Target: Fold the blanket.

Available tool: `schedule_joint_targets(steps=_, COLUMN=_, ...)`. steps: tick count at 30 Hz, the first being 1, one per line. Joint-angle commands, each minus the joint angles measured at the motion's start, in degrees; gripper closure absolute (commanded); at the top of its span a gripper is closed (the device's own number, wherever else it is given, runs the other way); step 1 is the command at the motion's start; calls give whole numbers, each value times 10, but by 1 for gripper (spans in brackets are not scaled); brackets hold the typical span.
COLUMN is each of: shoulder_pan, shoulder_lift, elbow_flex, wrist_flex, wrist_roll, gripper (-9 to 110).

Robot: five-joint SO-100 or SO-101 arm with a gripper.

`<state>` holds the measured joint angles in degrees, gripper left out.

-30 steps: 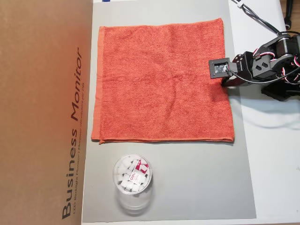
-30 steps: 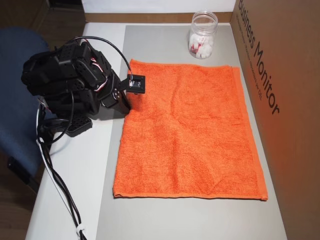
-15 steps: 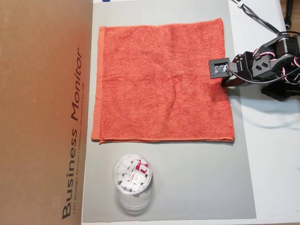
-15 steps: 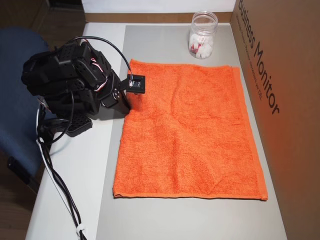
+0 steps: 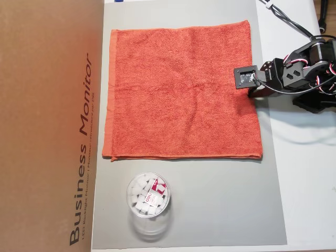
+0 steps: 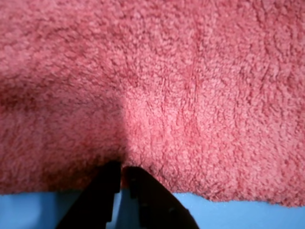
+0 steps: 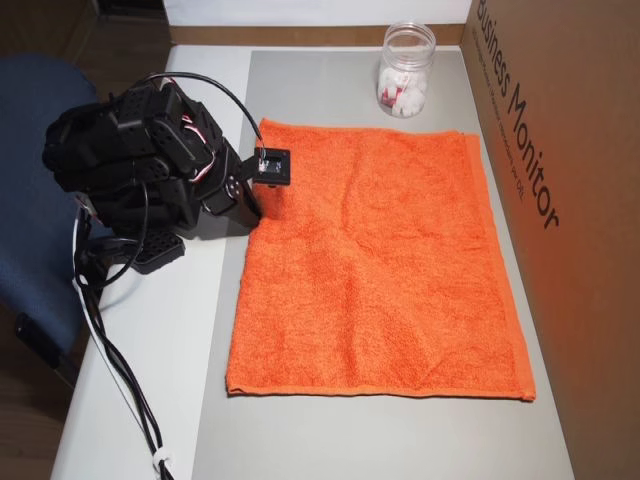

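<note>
The orange-red terry blanket (image 5: 178, 89) lies flat and spread out on a grey mat (image 5: 220, 210). It also shows in the other overhead view (image 7: 380, 270). My gripper (image 5: 251, 90) is down at the middle of the blanket's edge nearest the arm, which also shows from the other side (image 7: 254, 208). In the wrist view the blanket (image 6: 190, 71) fills most of the frame. My gripper (image 6: 123, 168) has its two black fingers nearly together, pinching the blanket's hem, and the cloth puckers at the tips.
A clear plastic cup (image 5: 148, 202) with white pieces stands on the mat beyond one blanket corner (image 7: 405, 72). A cardboard box (image 5: 47, 126) runs along the far side (image 7: 560, 200). Cables (image 7: 120, 380) trail from the arm base. A blue chair (image 7: 30, 250) stands beside the table.
</note>
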<state>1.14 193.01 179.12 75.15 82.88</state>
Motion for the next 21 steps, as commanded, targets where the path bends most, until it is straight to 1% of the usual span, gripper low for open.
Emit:
schedule_joint_targets(steps=1, shoulder_pan=3, shoulder_lift=4, elbow_flex=5, wrist_flex=2, wrist_roll=-4, gripper=102)
schedule_joint_targets(steps=16, shoulder_pan=4, shoulder_lift=-5, elbow_flex=-3, wrist_flex=-1, wrist_roll=-4, gripper=101)
schedule_joint_targets(steps=21, shoulder_pan=-4, shoulder_lift=-13, elbow_flex=-52, wrist_flex=18, wrist_roll=-6, gripper=102)
